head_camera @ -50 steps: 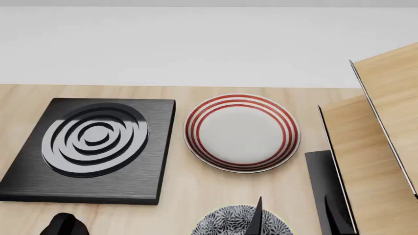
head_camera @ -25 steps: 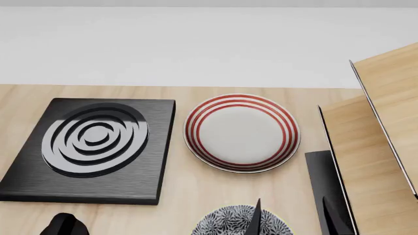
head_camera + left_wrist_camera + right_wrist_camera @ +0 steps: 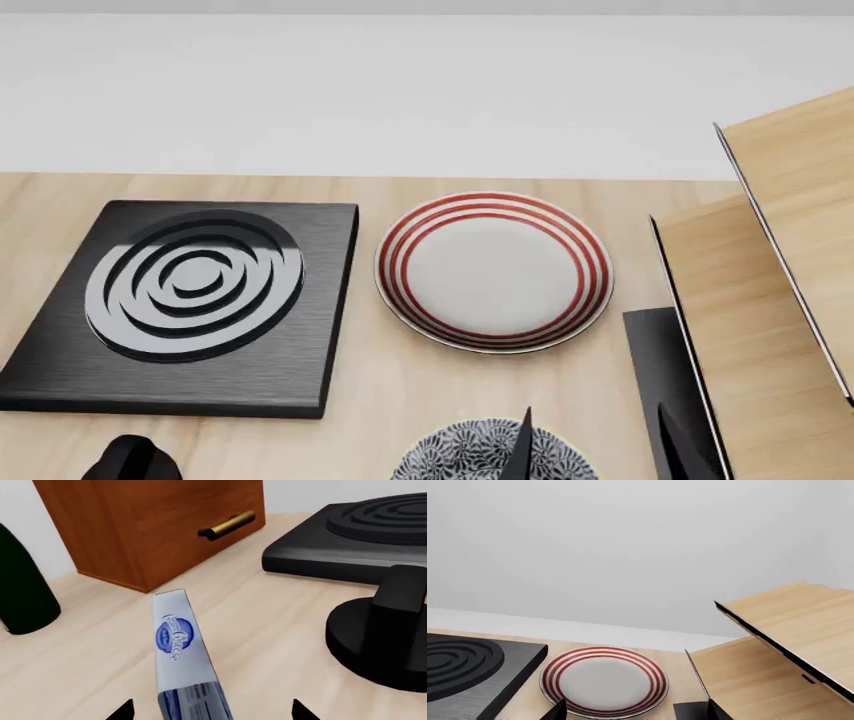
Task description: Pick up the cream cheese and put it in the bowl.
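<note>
The cream cheese (image 3: 177,645), a pale blue-grey box with a blue oval logo, lies flat on the wooden table in the left wrist view. My left gripper (image 3: 212,714) is open, and the box's near end lies between its two fingertips without touching them. The blue-and-white patterned bowl (image 3: 467,455) shows only partly at the bottom edge of the head view. My right gripper (image 3: 597,450) is open and empty just right of the bowl, with one fingertip in front of it. In the right wrist view my right gripper (image 3: 637,712) points toward the plate. The cream cheese is out of the head view.
A black burner slab (image 3: 187,300) lies at left and a white plate with red rings (image 3: 494,270) at centre. Wooden shelf boards (image 3: 774,300) stand at right. A wooden drawer cabinet (image 3: 153,525), a dark bottle (image 3: 20,595) and a black round object (image 3: 383,640) surround the cream cheese.
My right gripper's fingertips have sunk slightly at the bottom of the head view. Nothing else has moved.
</note>
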`<state>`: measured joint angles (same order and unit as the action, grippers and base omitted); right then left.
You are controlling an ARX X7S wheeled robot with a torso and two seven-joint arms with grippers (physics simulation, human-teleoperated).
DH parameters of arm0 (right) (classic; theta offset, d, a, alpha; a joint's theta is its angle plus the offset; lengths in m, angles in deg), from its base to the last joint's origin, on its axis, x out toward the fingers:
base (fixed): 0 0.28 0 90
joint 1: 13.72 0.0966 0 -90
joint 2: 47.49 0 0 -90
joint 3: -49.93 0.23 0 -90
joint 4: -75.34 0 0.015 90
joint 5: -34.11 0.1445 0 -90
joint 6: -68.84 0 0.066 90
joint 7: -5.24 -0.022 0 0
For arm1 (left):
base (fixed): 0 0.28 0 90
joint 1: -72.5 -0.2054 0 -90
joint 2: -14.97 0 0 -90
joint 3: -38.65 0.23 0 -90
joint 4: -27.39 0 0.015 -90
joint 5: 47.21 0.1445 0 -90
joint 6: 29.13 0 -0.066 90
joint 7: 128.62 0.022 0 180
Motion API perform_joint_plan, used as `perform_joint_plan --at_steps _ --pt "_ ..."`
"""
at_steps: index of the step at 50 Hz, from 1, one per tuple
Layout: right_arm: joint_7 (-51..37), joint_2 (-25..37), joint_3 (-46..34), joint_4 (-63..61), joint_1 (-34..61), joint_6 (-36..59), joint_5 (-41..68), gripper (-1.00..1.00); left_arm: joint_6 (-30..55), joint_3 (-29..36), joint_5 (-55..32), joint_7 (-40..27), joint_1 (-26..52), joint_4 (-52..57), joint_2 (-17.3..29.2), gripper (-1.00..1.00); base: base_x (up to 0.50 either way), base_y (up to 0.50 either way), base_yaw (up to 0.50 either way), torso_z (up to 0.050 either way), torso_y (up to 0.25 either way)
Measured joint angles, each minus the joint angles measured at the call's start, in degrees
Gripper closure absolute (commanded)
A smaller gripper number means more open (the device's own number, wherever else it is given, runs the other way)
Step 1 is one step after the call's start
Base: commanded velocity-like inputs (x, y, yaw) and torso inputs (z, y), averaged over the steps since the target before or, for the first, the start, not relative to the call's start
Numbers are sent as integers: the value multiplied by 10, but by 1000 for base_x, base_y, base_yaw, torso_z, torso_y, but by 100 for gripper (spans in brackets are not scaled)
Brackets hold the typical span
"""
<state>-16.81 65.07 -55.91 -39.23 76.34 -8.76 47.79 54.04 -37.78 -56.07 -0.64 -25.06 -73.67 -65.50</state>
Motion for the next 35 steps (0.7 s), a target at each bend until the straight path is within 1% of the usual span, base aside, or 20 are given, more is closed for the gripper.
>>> perform_joint_plan --at_steps 25,26,35 --pt "-2 2 -4 5 3 1 1 -100 -15 5 -2 -2 13 -21 -1 -100 1 0 0 0 0" --pt "-2 2 -5 5 3 1 1 -100 -17 6 -2 -2 13 -23 -1 100 0 0 0 0 0" --pt "-2 2 -8 10 4 0 1 -100 -7 3 17 -12 19 -29 -2 100 1 1 0 0 0"
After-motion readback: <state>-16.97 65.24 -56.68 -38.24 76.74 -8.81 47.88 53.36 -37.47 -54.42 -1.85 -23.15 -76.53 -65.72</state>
